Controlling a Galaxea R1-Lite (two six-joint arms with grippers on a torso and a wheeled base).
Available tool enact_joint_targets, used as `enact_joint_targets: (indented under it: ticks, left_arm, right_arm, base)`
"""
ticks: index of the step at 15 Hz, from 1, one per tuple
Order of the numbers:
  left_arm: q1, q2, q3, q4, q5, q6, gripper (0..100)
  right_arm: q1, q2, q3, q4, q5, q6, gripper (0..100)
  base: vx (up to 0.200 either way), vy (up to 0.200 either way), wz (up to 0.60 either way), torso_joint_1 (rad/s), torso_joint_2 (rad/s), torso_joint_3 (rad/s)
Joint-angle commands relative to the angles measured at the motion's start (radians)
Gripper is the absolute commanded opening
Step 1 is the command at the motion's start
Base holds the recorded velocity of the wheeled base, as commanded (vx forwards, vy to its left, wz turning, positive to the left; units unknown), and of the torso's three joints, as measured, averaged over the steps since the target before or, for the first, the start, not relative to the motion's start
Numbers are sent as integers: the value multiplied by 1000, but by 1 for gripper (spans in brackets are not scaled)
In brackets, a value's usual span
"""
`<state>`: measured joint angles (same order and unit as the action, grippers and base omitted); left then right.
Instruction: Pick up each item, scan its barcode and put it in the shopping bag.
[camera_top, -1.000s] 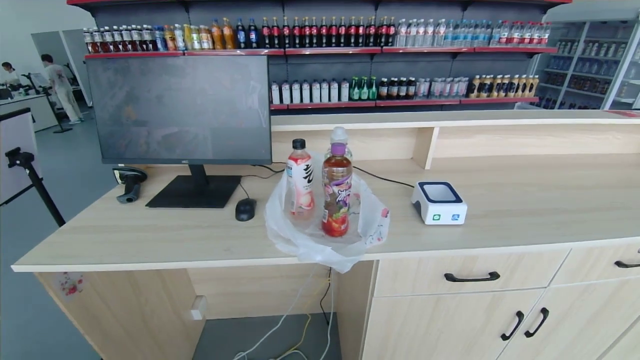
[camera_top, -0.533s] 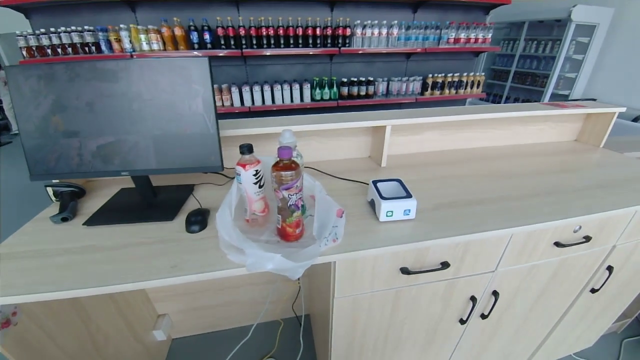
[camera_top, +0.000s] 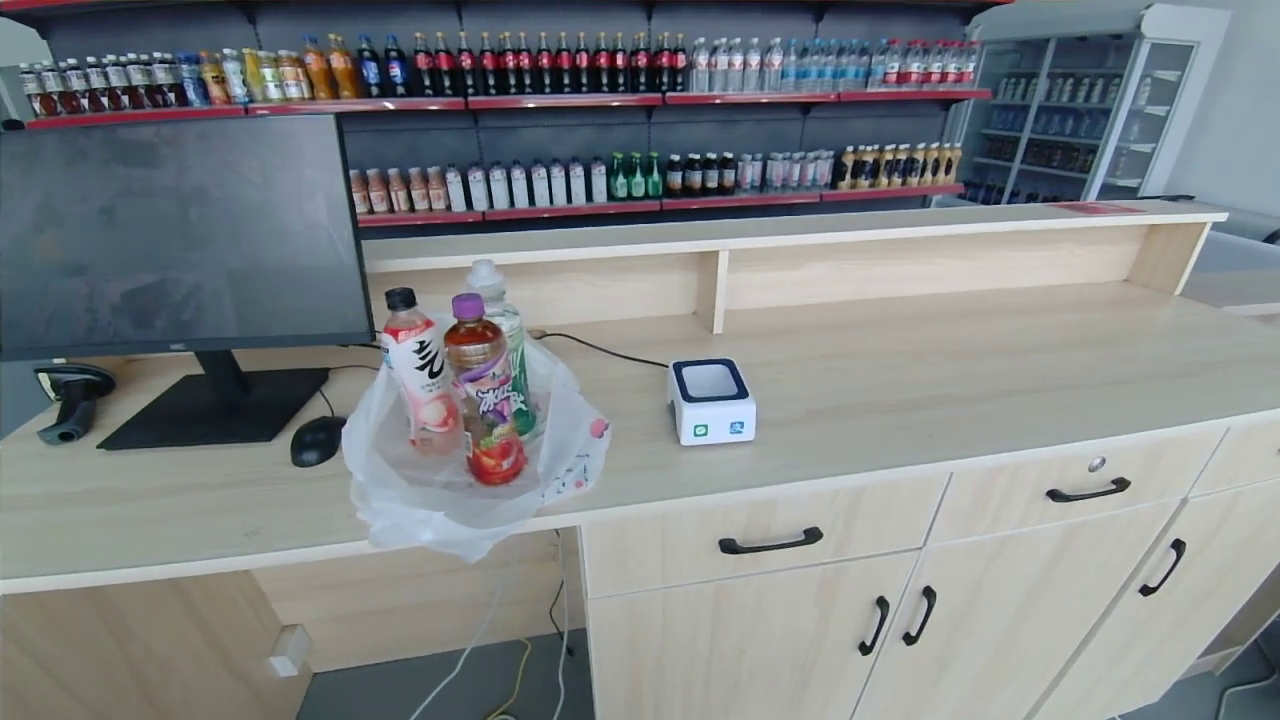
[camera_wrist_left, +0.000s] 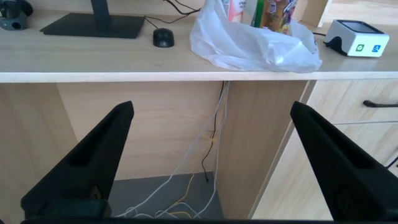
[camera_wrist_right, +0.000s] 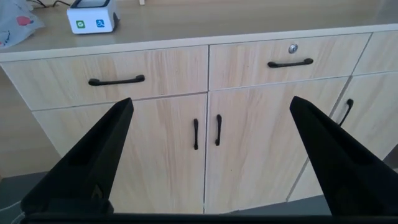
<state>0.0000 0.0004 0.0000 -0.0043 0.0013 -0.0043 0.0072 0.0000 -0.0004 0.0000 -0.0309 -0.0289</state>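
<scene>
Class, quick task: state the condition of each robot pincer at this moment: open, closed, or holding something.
Left pincer: open, holding nothing.
Right pincer: open, holding nothing.

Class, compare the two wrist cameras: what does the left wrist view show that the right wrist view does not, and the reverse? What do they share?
Left wrist view alone: the mouse, the monitor stand, the bottles standing in the shopping bag, and cables hanging under the counter.
Right wrist view alone: the round drawer lock and the black handle beneath it.
Shared: the white scanner box, part of the shopping bag, and the counter.
</scene>
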Motion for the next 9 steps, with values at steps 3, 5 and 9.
enact_joint_targets:
  ticks: [3, 5, 9]
  left_arm:
    - [0, 0, 0, 0, 0, 0, 100]
    - [0, 0, 0, 0, 0, -2, 100]
    - [0, 0, 0, 0, 0, -2, 100]
  right_arm:
    - [0, 0, 0, 0, 0, 1, 100]
    - [0, 0, 0, 0, 0, 3, 100]
    - [0, 0, 0, 0, 0, 0, 100]
  base:
    - [0, -200, 400, 1, -3, 1]
    - [0, -200, 0, 2, -2, 5]
    - [0, -150, 0, 1, 3, 2]
